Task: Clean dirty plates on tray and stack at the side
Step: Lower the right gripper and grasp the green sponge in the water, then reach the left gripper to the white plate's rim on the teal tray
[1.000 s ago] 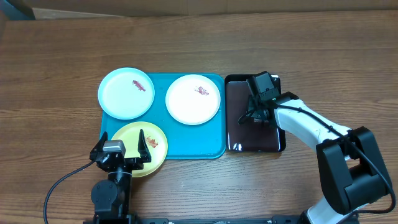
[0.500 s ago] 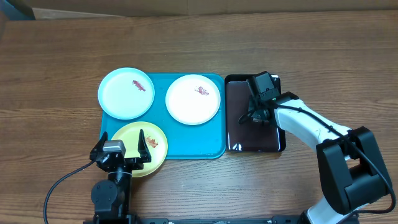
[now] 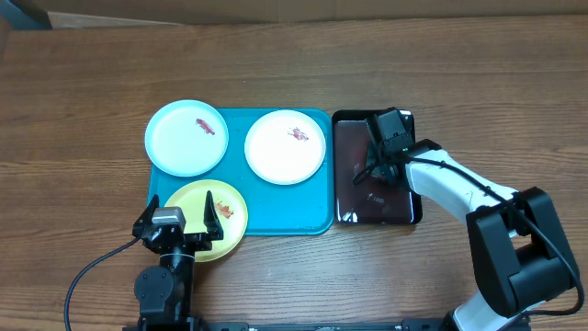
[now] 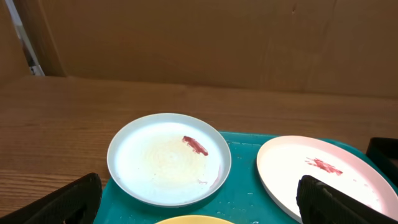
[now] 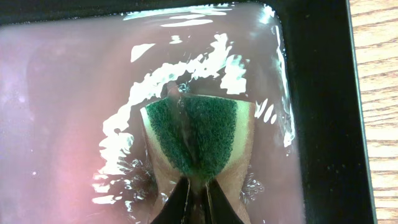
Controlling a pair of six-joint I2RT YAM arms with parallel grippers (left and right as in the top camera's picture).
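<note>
**A:** Since a sec ago, right gripper (image 5: 198,186) is closing up. Jaws were part open, and now they're pinching the sponge (image 5: 198,140). Arm's holding still. Plates aren't budging.

**B:** Where are they sitting?

**A:** All 3 are lying on the teal tray (image 3: 312,202), none stacked. Blue plate (image 3: 186,138) is at the far left corner, hanging over the edge. White plate (image 3: 286,146) is just beside it, to the right. Yellow plate (image 3: 234,234) is at the near left, poking past the near rim. Each is showing a reddish smear.

**B:** So which step are we doing?

**A:** Prob. still loading the tool, no wiping yet. Sponge is soaking green side up in water inside the dark tray (image 3: 415,217), right next to the teal one.

**B:** What's the next move needing?

**A:** I'm guessing a lift clear of the water, then a swing over to a plate. White one's nearest. Grip's only on the sponge's near end, so it could slip or drip on the way.

**B:** And the left gripper (image 3: 181,204)?

**A:** It's hanging over the yellow plate w/ fingers spread wide, holding nothing. It's not touching.
</note>
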